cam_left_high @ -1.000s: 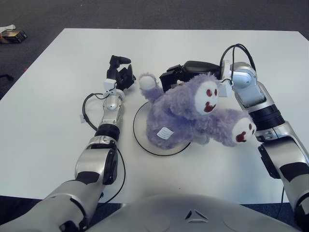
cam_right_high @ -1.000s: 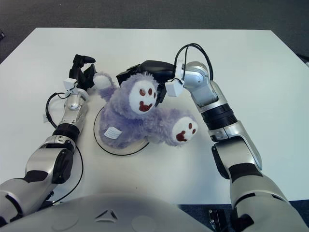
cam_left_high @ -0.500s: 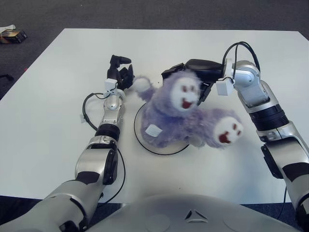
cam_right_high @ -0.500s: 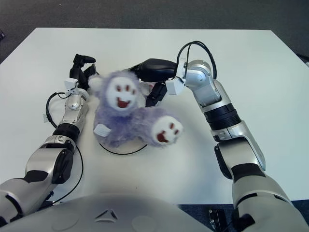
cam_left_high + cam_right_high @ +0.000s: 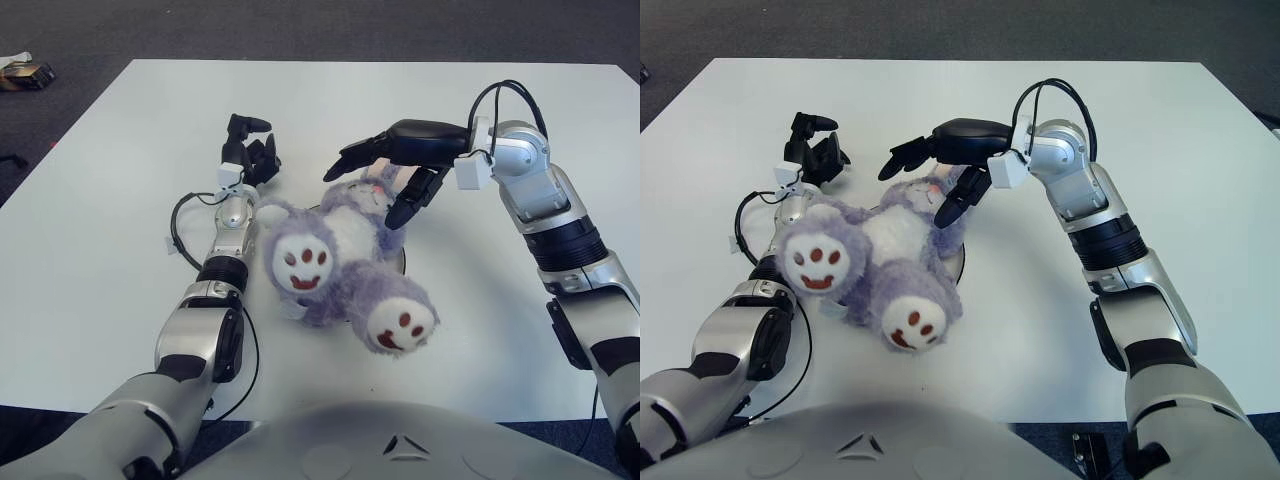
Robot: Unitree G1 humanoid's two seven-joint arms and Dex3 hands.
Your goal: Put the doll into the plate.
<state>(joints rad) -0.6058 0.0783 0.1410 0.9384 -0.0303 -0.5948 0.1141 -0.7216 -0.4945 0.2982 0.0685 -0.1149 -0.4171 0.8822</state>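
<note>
- Left eye view puts the right robot hand (image 5: 400, 165) just right of frame centre, in the upper half, fingers spread wide and gripping nothing; a second ago those fingers were pressed into the doll.
- Directly below that hand lies the doll (image 5: 340, 250), a purple plush now flat on its back, head toward the top of the frame and two white-soled feet pointing at the lower edge. A second ago it was tipped with its foot soles and tagged rear toward the camera, so it has toppled over since the release.
- One dark fingertip (image 5: 397, 216) hangs right beside the plush's head; contact cannot be told.
- Under the doll, the plate (image 5: 402, 262) shows only as a thin dark arc at the toy's right flank; the body covers the rest, while one leg spills past the rim toward the lower centre.
- Judged from this, the placing looks essentially done: the torso is over the plate and the hand is free to withdraw.
- The left robot hand (image 5: 252, 155) shows at upper left of centre, just beside the doll's raised paw, fingers curled and holding nothing.
- All of it sits on the white surface (image 5: 110, 200).
</note>
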